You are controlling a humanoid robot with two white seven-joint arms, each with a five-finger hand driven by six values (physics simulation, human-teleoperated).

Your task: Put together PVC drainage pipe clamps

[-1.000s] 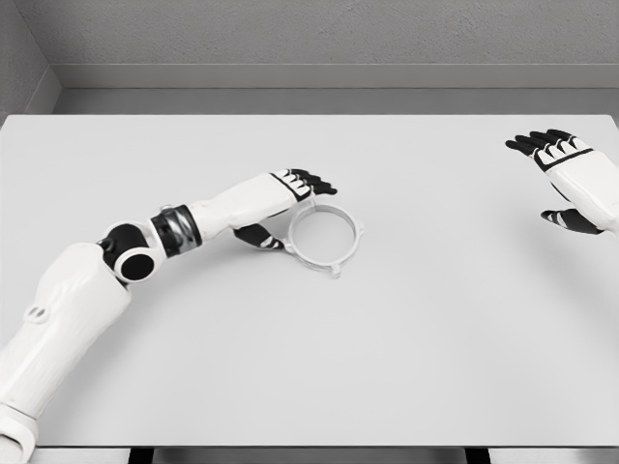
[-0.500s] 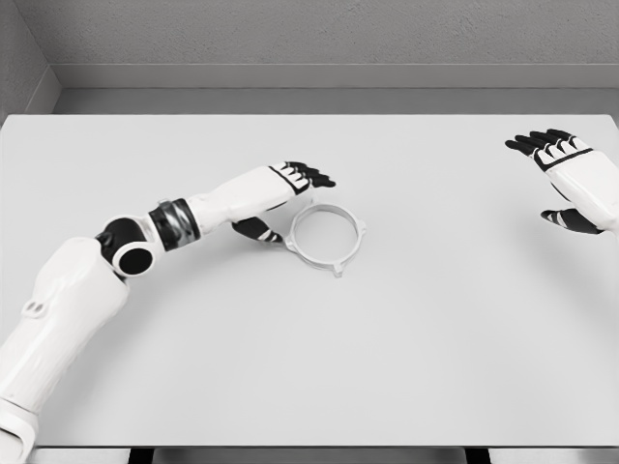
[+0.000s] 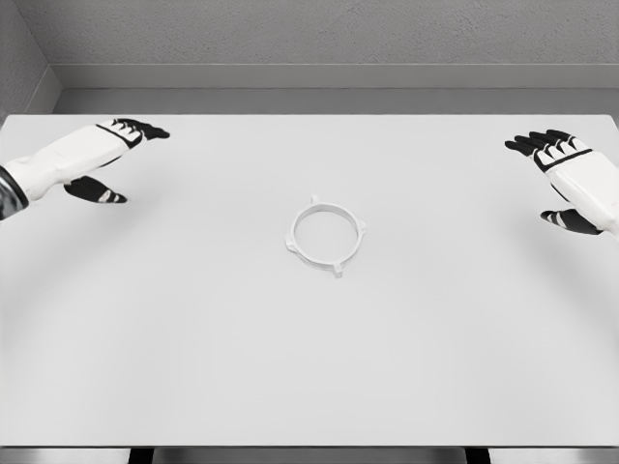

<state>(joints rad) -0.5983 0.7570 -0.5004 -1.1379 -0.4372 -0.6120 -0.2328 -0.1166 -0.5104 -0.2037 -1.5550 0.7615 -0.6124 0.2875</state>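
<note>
A white ring-shaped pipe clamp [image 3: 326, 237] with small tabs on its rim lies flat near the middle of the white table [image 3: 309, 367]. My left hand [image 3: 114, 159] hovers at the far left edge, fingers spread, holding nothing, well away from the clamp. At the far right edge my right hand [image 3: 558, 179] is likewise open and empty, palm turned inward, thumb below the fingers.
A grey wall [image 3: 309, 39] runs behind the table's far edge. The table's front edge shows at the bottom of the head view.
My left hand has left the clamp's left side and swung far back to the left edge of the table. The clamp stays where it was. The right hand has not moved.
</note>
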